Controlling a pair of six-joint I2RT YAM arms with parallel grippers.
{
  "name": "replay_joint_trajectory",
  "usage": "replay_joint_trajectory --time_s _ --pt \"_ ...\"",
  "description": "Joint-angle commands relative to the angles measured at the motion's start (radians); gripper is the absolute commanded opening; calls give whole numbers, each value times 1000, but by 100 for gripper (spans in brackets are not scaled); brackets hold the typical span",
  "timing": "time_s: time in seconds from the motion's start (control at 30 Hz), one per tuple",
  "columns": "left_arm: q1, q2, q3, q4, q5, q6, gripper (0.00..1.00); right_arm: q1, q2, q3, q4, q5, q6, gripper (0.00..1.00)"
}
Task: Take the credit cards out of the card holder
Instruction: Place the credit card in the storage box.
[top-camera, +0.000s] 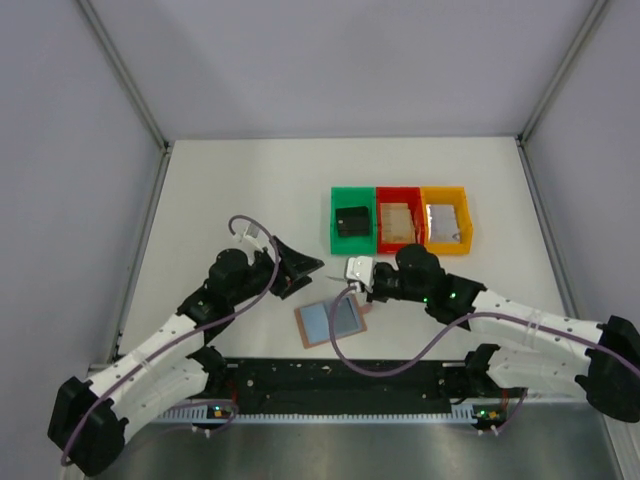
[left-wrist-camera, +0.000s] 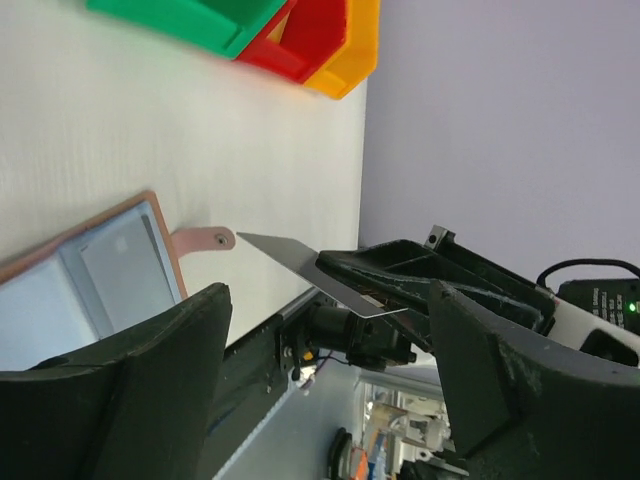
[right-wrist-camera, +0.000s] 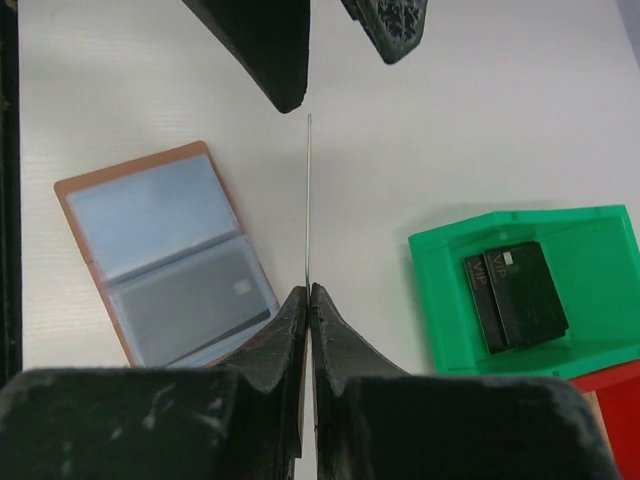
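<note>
The card holder (top-camera: 331, 321) lies open on the table, blue-grey inside up, its brown tab (left-wrist-camera: 205, 240) pointing to the right. One pocket shows a grey credit card (right-wrist-camera: 190, 300). My right gripper (right-wrist-camera: 309, 290) is shut on another credit card (right-wrist-camera: 308, 200), seen edge-on, held in the air above the table just beyond the card holder (right-wrist-camera: 165, 255). The card's free end (left-wrist-camera: 290, 255) points toward the spread fingers (left-wrist-camera: 150, 390) of my left gripper (left-wrist-camera: 330, 330), which is open and apart from the card. Two black cards (right-wrist-camera: 515, 295) lie in the green bin (right-wrist-camera: 440, 300).
Behind the card holder a green bin (top-camera: 338, 200), a red bin (top-camera: 399, 192) and a yellow bin (top-camera: 444, 192) stand in a row. The red and yellow bins hold pale items. Grey walls enclose the white table.
</note>
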Motion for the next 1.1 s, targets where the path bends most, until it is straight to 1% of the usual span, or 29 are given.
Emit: replay_joint_trajectory --time_s 0.0,0.07,0.2,0.27,0.33,0.43,0.63,0.77,0.87,0.9,0.93,1.0,1.07 --pt "4 65 83 -33 85 -66 83 36 -20 -3 56 74 -111 0" --pt "4 95 109 -64 117 -72 82 43 -12 -6 70 88 -131 0" --pt "4 141 137 -59 175 -87 79 57 2 -9 96 105 -171 0" --pt "3 160 137 -59 177 -108 77 68 8 -11 108 116 -185 0" --pt "3 174 132 -41 175 -127 72 82 16 -11 117 122 -212 0" --pt "1 191 135 -19 177 -148 66 103 25 -14 145 154 -240 0" --pt "1 218 137 -7 178 -170 53 137 52 -18 197 226 -292 0" --pt "3 226 122 24 171 -187 38 145 62 -25 214 241 -300 0" --pt "4 224 103 60 165 -204 19 151 62 -31 225 249 -305 0" --pt "3 221 94 80 165 -210 10 151 62 -32 226 251 -299 1" --pt "3 220 85 100 165 -216 0 149 60 -35 232 252 -294 5" --pt "4 212 73 117 160 -211 0 151 59 -38 238 249 -271 17" --pt "3 198 60 126 146 -193 0 151 50 -34 241 263 -211 27"
